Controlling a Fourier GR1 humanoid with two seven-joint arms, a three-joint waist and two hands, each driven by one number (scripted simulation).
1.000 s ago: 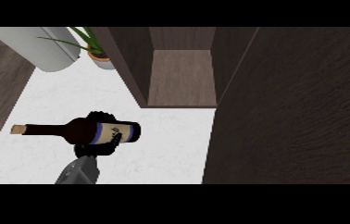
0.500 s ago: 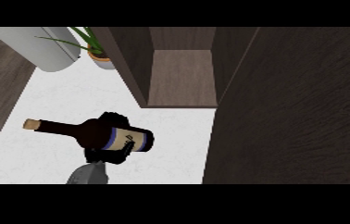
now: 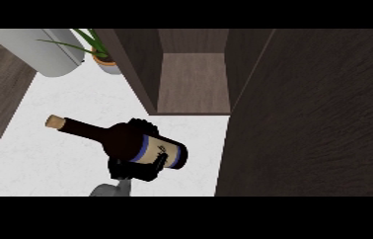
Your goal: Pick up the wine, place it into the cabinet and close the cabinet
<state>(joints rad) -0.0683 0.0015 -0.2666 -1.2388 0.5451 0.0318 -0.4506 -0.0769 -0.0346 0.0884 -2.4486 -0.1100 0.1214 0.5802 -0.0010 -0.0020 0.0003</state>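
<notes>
1. Head view: one hand (image 3: 134,170) shows, low and left of the cabinet (image 3: 193,80); which hand it is can't be told. Fingers curled round the wine (image 3: 124,143) body, gripping it.
2. Wine sits tilted near flat above the tabletop (image 3: 65,114), cork end pointing away from the cabinet, label end nearest it. Not inside yet.
3. Cabinet opening lies up and right of the wine; door (image 3: 299,114) stands open on its right, close to the bottle's path.
4. Step in hand, as judged: carry the wine to the opening. Best to swing the base end in first, keep the neck clear of the cabinet's left wall, and stay off the door edge.
5. Risk: the long neck catching that wall. Plant (image 3: 98,50) left of the cabinet is well apart.
</notes>
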